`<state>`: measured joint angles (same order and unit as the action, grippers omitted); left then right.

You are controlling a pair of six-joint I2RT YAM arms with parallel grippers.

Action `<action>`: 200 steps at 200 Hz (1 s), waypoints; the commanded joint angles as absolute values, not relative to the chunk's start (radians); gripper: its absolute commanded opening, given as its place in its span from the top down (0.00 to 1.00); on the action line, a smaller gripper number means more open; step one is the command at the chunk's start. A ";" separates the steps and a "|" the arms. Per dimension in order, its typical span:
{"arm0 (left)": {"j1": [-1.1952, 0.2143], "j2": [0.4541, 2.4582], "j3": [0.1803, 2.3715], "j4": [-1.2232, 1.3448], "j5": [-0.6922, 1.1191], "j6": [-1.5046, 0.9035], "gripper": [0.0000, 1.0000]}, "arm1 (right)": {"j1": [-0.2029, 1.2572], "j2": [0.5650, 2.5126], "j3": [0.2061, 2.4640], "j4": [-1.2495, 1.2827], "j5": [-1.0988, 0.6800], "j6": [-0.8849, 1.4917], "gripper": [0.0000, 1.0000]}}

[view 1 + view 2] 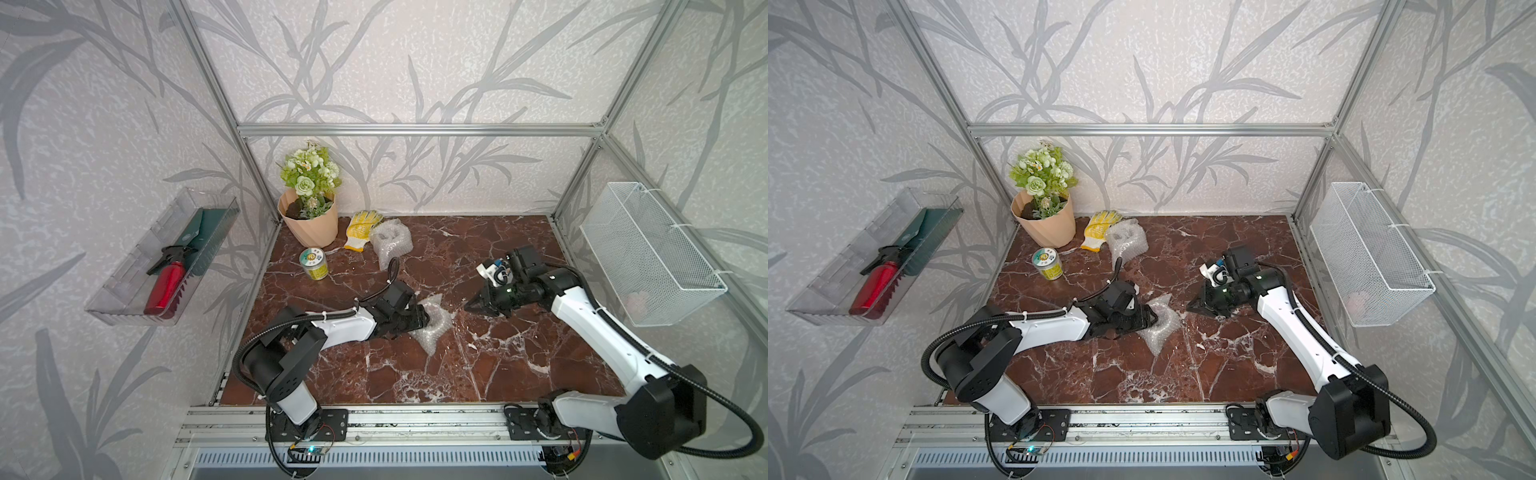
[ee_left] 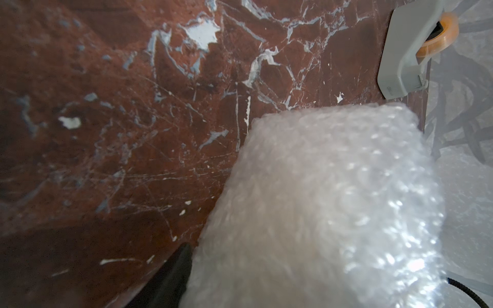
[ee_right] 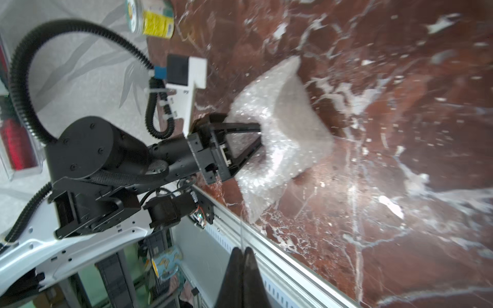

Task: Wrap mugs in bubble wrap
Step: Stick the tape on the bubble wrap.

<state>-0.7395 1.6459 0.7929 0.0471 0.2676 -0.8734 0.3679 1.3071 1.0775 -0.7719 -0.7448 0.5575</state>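
A lumpy bundle of bubble wrap (image 1: 432, 332) (image 1: 1163, 330) lies mid-table in both top views. My left gripper (image 1: 424, 318) (image 3: 260, 134) is closed on its near end, jaws standing wide around it. In the left wrist view the bubble wrap (image 2: 333, 208) fills the space beside one dark finger (image 2: 174, 269). Another crumpled bubble wrap bundle (image 1: 390, 241) sits at the back. The mugs are hidden; no mug surface shows. My right gripper (image 1: 467, 308) (image 3: 242, 252) is shut and holds a thin strip of clear tape, a short way right of the middle bundle.
A potted flower (image 1: 309, 224), a yellow-dotted glove (image 1: 361, 228) and a tin can (image 1: 314, 264) stand at the back left. A wire basket (image 1: 648, 253) hangs on the right wall. A clear tray (image 1: 124, 299) with a red bottle hangs on the left wall.
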 commanded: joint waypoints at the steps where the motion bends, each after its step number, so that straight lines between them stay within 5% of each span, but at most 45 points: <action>1: -0.750 1.688 0.782 -0.018 0.279 -0.847 0.34 | 0.434 1.377 1.137 -0.694 -0.813 0.576 1.00; 101: -0.755 1.686 0.779 -0.016 0.275 -0.857 0.34 | 0.509 1.634 1.314 -0.538 -0.781 0.630 1.00; 200: -0.759 1.692 0.779 -0.017 0.275 -0.861 0.34 | 0.531 1.550 1.060 -0.451 -0.769 0.709 1.00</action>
<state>-0.7422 1.6485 0.7929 0.0540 0.2710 -0.8730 0.5194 1.6058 1.0843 -0.4812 -0.7677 0.6849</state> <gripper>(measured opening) 0.661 0.049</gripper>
